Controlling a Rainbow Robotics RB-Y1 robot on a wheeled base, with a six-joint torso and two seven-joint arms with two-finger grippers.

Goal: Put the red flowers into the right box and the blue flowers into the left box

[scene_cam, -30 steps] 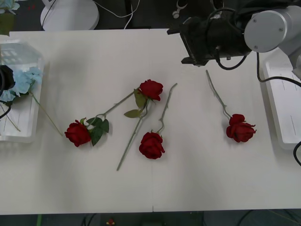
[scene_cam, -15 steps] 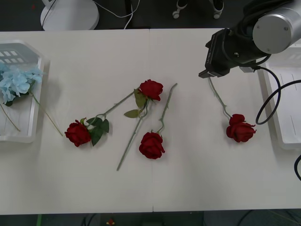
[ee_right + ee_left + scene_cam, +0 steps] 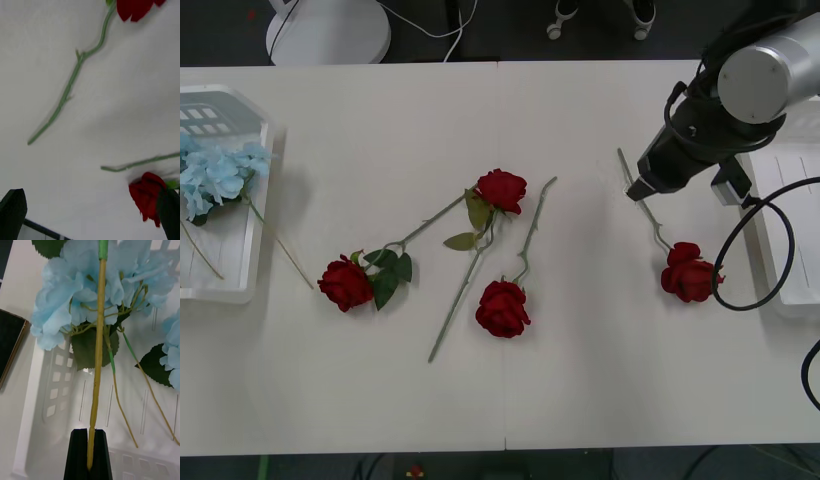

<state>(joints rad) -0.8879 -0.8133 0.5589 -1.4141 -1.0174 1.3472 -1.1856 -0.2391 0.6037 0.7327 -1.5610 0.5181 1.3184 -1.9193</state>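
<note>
On the white table lie four red flowers, all loose: one head at centre-left with leaves, one higher near the middle, one just below that, and one apart toward the right side, its thin stem running up and away from the head. Right box sits at the table's right edge, partly hidden by the arm and a black cable. Right gripper reaches in from the upper right, wrist angled down and inward, tip poised over the upper end of the rightmost rose's stem; contact cannot be judged. From its wrist camera the two dark fingers stand wide apart at the corners, nothing between them, a rose head and stems on the table beyond. Left box rests at the table's left edge with blue flowers heaped inside. Left wrist camera: left gripper has black fingers pressed together on a yellowish stem of one blue cluster, held above the tub's slotted floor.
</note>
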